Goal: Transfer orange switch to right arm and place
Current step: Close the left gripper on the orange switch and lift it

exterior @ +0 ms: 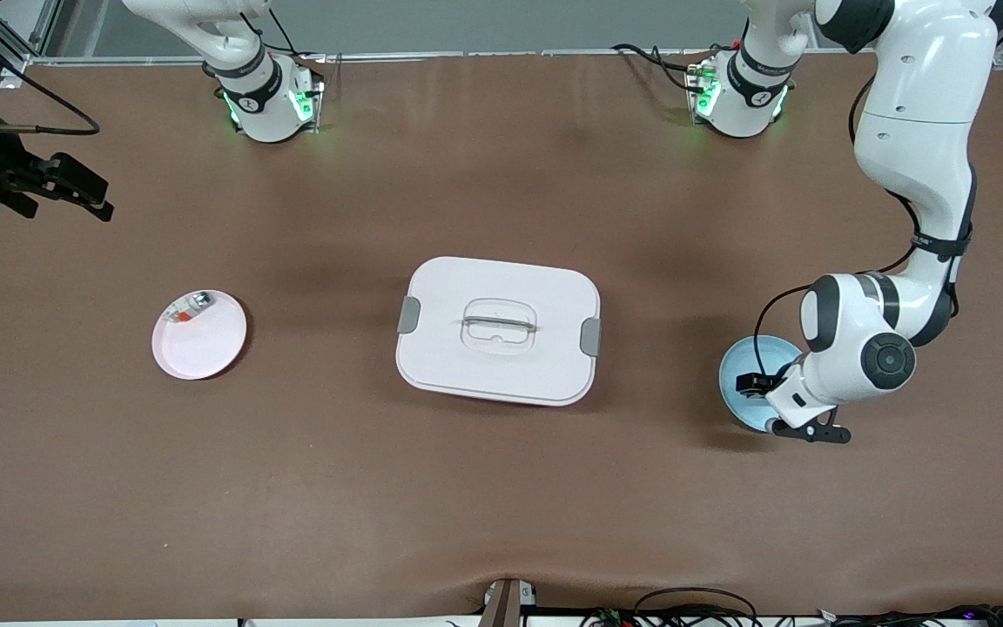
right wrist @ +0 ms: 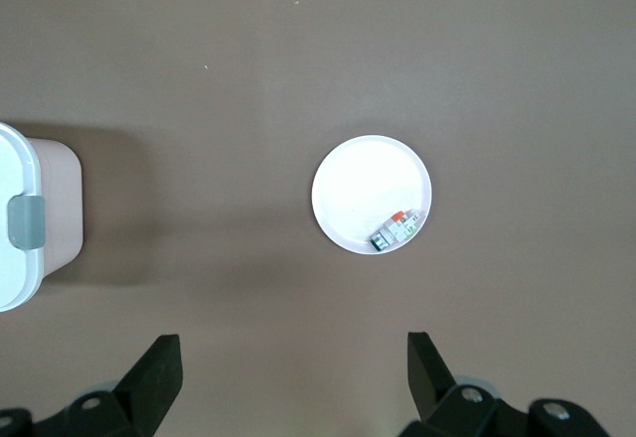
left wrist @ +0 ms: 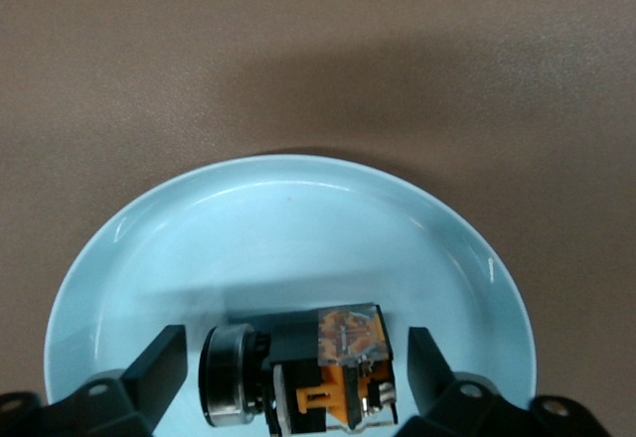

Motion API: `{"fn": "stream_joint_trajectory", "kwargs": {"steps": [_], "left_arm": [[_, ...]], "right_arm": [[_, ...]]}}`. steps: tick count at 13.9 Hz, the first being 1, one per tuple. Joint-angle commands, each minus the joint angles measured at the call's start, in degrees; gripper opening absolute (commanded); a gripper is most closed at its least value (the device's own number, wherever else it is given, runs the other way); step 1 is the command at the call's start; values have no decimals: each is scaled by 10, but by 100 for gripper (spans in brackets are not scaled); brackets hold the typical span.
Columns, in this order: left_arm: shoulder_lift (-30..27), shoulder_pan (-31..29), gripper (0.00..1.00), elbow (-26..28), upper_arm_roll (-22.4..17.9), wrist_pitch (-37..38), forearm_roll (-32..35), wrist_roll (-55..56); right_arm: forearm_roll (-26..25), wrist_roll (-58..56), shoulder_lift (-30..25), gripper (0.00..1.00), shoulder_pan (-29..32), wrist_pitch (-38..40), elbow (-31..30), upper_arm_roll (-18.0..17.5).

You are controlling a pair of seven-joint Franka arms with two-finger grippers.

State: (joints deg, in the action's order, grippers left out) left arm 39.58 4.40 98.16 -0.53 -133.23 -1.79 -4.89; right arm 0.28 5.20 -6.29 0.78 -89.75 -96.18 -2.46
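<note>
Step in hand: the pickup — the left pincer (left wrist: 296, 367) is down in the pale blue dish (left wrist: 248, 228) at the left arm's end of the bench, and the orange switch (left wrist: 328, 372) lies on the dish floor right between its fingers.
Left pincer state: fingers spread, a gap showing on each side of the switch, so nothing is gripped yet; I judge the squeeze is just about to happen.
Switch: a small black body with an orange section and a round dark knob on one end, lying on its side, not lifted.
Right pincer: the right pincer (exterior: 75, 187) hangs wide and empty, high over the right arm's end of the bench — waiting.
Below the right pincer: a white plate (right wrist: 343, 184) holding a small red-white-silver piece (right wrist: 395, 229), well apart from the switch.
Next move calls for: a firm, centred pinch on the boxy body rather than the knob, a straight lift clear of the dish rim, then a carry toward the middle for the handover.
Between the pincers: a closed white lidded box (exterior: 498, 329) sits mid-bench.
Surface: a brown mat covers the bench (exterior: 501, 488), matte and flat.
Room: grey wall and metal framing along the arms' bases; cables trail at the camera's edge.
</note>
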Motion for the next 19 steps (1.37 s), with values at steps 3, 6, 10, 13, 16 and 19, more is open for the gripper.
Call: {"fn": "stream_joint_trajectory", "kwargs": {"steps": [3,6,10,13,16,19], "left_arm": [[0,3,31,4,0,-9,-8,-1],[-2,1,31,3,0,-8,-7,-2],[-21,-5,31,1,0,-2,-7,-5],[-43,-6,31,0,1,16,-12,4],[-79,-6,31,-7,1,64,-14,64],[-119,0,31,-9,3,113,-16,139]], "right_arm": [[3,-7,-8,100,7,-8,-12,-3],[5,-7,-8,100,12,-9,-12,-3],[5,-8,-7,100,14,-9,-11,-2],[5,-9,-7,100,14,-10,-11,-2],[5,-30,-7,100,17,-12,-11,-2],[15,-35,-7,100,25,-13,-12,-2]]}}
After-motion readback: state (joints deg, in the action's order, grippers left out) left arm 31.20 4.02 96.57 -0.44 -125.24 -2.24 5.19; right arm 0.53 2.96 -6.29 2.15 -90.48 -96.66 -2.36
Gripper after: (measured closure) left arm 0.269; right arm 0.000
